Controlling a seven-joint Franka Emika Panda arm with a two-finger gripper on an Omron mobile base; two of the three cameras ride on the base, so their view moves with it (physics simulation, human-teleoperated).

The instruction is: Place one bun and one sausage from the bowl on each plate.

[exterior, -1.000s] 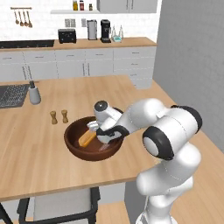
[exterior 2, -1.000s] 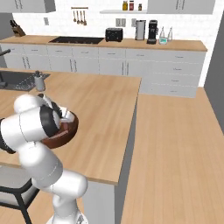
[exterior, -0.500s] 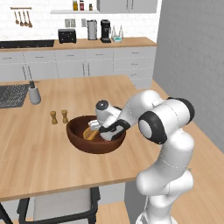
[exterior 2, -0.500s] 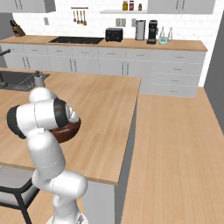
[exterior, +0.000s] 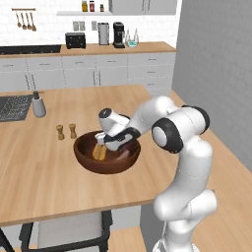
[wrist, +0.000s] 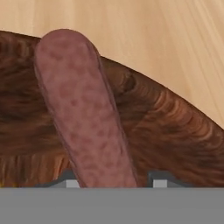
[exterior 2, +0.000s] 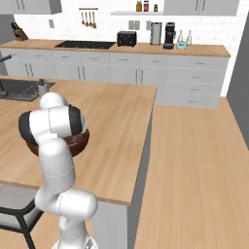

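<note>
Presently the jaws [exterior: 101, 146] sit inside the bowl [exterior: 83, 156] on the surface [exterior: 44, 172], narrowed onto a sausage [wrist: 83, 118] between the fingertips; a bun [exterior: 99, 152] lies beside. Two shakers [exterior: 66, 131] stand just behind the bowl, a canister [exterior: 39, 106] farther back. Earlier, the jaws stood wide.

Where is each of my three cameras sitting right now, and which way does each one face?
Left base view: behind the arm on its left, facing forward and down at the bowl on the island; arm and gripper reach in from the lower right.
Right base view: behind on the right, facing the same island; the white arm covers most of the bowl.
Hand view: on the hand, looking along the fingers at a sausage inside the bowl.
Shared: both base views show the bowl and back counter.
</note>
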